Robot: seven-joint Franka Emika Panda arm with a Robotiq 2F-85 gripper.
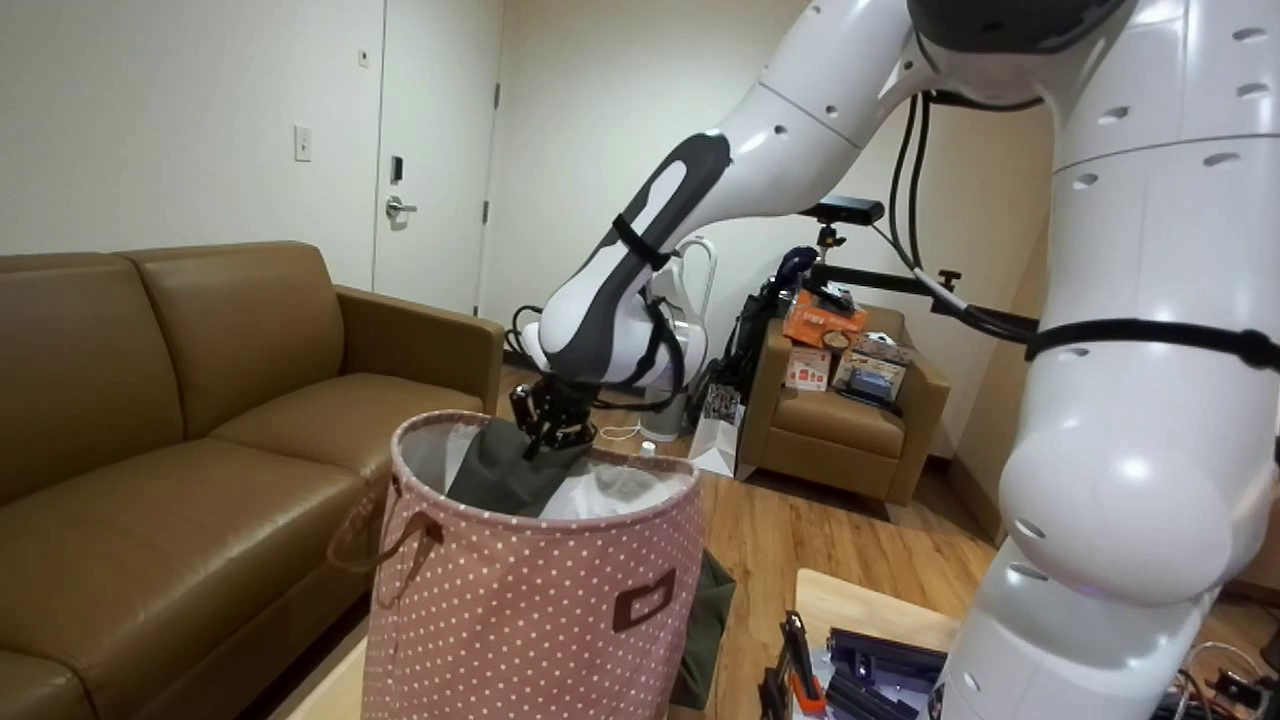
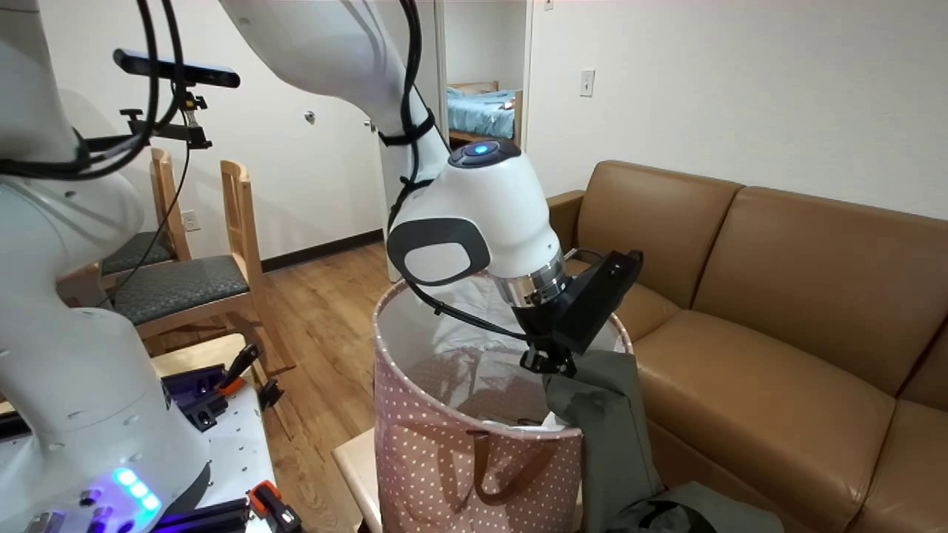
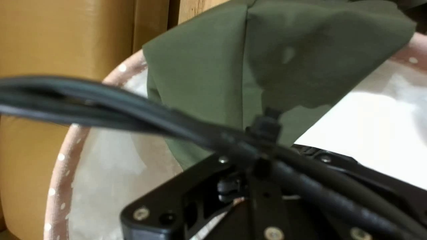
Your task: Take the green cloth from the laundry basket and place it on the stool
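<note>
The laundry basket, pinkish red with white dots and a white lining, stands upright below my arm in both exterior views. Over its rim lies the dark green cloth, one end inside the opening and the rest hanging down the outside. My gripper reaches down at the rim, shut on the cloth's upper end. In the wrist view the green cloth narrows towards the jaws, whose tips are hidden behind black cables. Light wood shows beneath the basket; I cannot tell whether this is the stool.
A brown sofa runs close along the basket's side. Tools lie on the table by my arm's base. Farther off are an armchair loaded with boxes and wooden chairs. White fabric is inside the basket.
</note>
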